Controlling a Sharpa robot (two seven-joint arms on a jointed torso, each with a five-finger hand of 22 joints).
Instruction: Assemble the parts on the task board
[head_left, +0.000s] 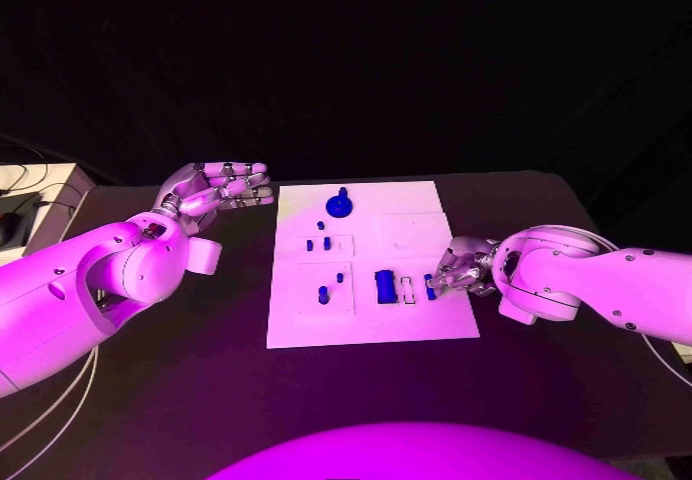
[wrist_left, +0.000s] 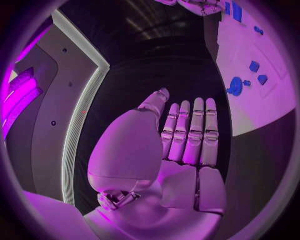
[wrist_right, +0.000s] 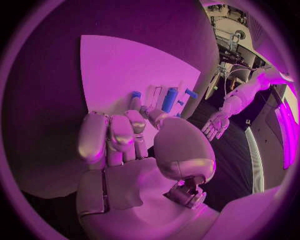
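Right hand (head_left: 459, 270) fingers pinch small blue part (head_left: 430, 288) at task board (head_left: 418, 330); slip risks misseating. Left hand (head_left: 216, 188) open, idle.

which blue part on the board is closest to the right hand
The small blue part at the board's right edge, right at the right hand fingertips; the larger blue block lies farther left.

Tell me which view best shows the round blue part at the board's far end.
The head view: the round blue part sits unobstructed on the task board. The left wrist view shows it off to the side; in the right wrist view I cannot pick it out.
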